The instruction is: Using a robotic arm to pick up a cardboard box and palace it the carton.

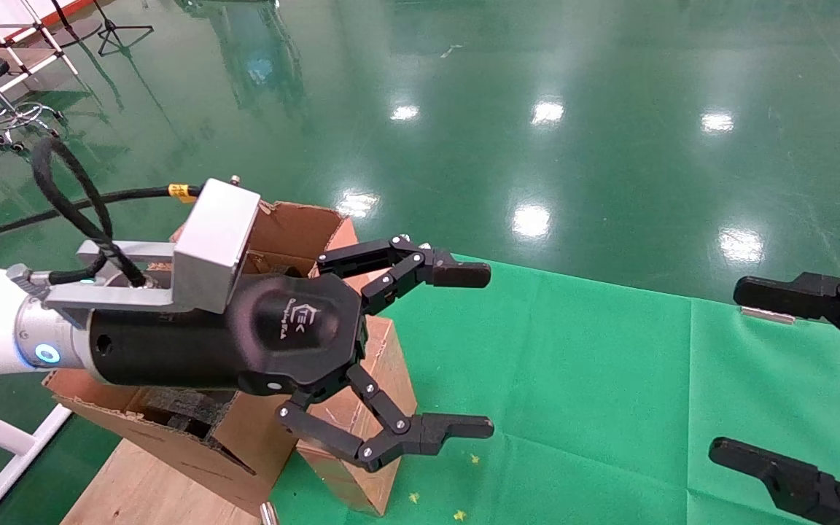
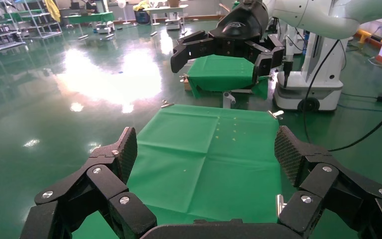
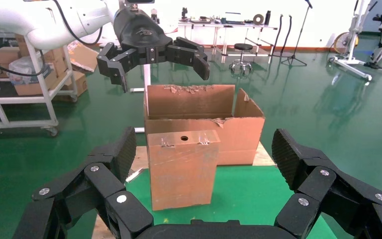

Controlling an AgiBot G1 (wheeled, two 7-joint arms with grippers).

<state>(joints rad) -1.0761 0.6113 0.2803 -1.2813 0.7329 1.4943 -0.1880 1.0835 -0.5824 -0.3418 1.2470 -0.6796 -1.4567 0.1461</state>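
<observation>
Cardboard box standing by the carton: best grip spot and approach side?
Grip the cardboard box high up, across its thin edges, coming from above. It stands upright on end, free of the carton behind. The open left hand is nearest, so likely best placed.

small slim brown cardboard box standing before big brown torn carton | left black gripper above both
</observation>
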